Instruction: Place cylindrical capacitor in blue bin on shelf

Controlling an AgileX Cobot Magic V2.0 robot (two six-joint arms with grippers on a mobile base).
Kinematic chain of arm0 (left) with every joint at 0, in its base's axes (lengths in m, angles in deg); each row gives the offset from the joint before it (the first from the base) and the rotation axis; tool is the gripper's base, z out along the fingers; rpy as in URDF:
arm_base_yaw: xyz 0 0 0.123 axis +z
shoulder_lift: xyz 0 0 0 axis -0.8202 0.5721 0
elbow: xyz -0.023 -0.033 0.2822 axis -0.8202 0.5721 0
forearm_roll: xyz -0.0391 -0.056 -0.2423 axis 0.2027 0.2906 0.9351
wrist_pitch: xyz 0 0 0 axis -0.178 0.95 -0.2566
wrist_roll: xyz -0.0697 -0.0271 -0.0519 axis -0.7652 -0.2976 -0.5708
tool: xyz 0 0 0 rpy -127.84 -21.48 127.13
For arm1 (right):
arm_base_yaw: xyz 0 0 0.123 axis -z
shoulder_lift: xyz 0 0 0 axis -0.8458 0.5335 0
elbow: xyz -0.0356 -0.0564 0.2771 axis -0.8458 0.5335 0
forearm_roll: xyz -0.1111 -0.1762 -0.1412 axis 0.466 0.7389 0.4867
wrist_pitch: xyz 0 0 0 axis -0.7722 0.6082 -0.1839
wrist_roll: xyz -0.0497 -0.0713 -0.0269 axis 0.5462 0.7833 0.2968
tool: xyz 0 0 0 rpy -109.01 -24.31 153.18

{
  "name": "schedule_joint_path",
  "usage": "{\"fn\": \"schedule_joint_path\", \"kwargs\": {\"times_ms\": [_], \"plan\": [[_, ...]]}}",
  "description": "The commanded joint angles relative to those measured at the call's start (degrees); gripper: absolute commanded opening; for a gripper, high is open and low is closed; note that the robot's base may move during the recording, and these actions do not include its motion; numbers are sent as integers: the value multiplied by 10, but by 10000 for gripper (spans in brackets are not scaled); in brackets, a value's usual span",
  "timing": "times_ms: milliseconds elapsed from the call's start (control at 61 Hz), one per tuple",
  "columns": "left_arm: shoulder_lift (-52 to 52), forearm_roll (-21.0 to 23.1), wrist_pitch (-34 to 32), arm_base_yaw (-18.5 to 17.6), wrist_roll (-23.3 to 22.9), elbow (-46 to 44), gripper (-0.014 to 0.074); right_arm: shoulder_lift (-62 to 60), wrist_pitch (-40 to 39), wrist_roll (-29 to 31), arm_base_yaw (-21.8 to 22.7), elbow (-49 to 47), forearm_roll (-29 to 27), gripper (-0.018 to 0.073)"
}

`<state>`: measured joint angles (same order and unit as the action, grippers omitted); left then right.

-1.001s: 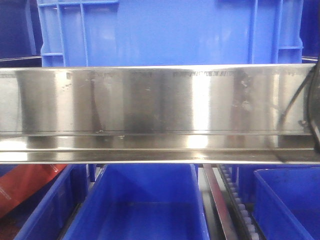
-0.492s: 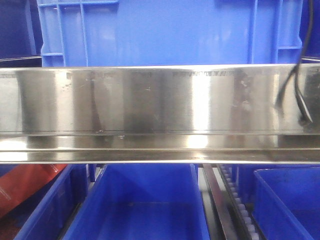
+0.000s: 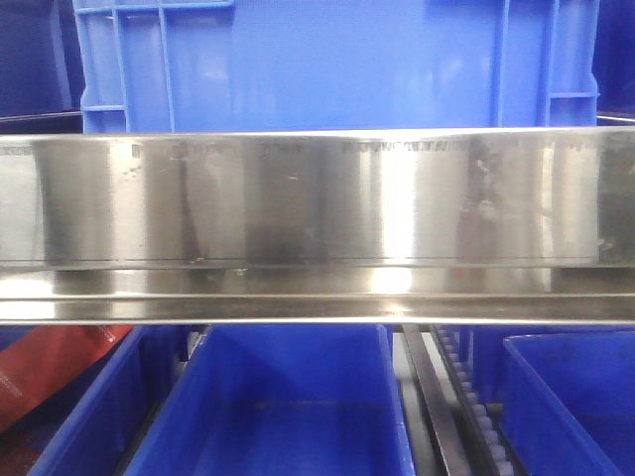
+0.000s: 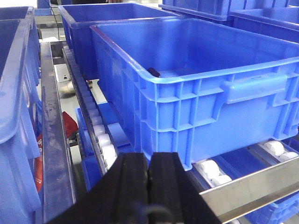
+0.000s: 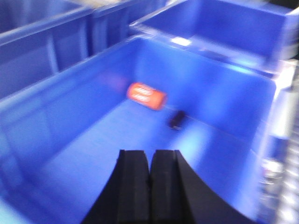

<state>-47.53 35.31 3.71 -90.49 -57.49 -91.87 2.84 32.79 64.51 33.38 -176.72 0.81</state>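
The small near-black cylindrical capacitor (image 5: 176, 119) lies on the floor of a deep blue plastic bin (image 5: 56, 116), just beside an orange-red cylinder (image 5: 146, 96) and near the bin's far wall, its long axis running roughly away from the camera. It sits ahead and slightly right of the right gripper (image 5: 150, 175), whose black jaws are pressed together and empty, making the right arm judged nearer. The left gripper (image 4: 149, 179), likewise closed on nothing, faces another blue plastic crate (image 4: 196, 100) on the steel shelf (image 3: 317, 198).
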Motion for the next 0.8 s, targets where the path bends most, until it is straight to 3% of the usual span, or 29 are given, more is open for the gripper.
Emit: {"fn": "schedule_joint_path", "kwargs": {"times_ms": [0, 443, 787], "plan": [[-3, 2, -7, 3, -5, 0, -111, -58, -54, 2, 8, 71, 11, -144], [-3, -35, -7, 3, -5, 0, -111, -355, -251, 2, 9, 458, 24, -144], [-3, -51, -7, 3, -5, 0, -111, -447, -312, 2, 9, 557, 24, -144]]}}
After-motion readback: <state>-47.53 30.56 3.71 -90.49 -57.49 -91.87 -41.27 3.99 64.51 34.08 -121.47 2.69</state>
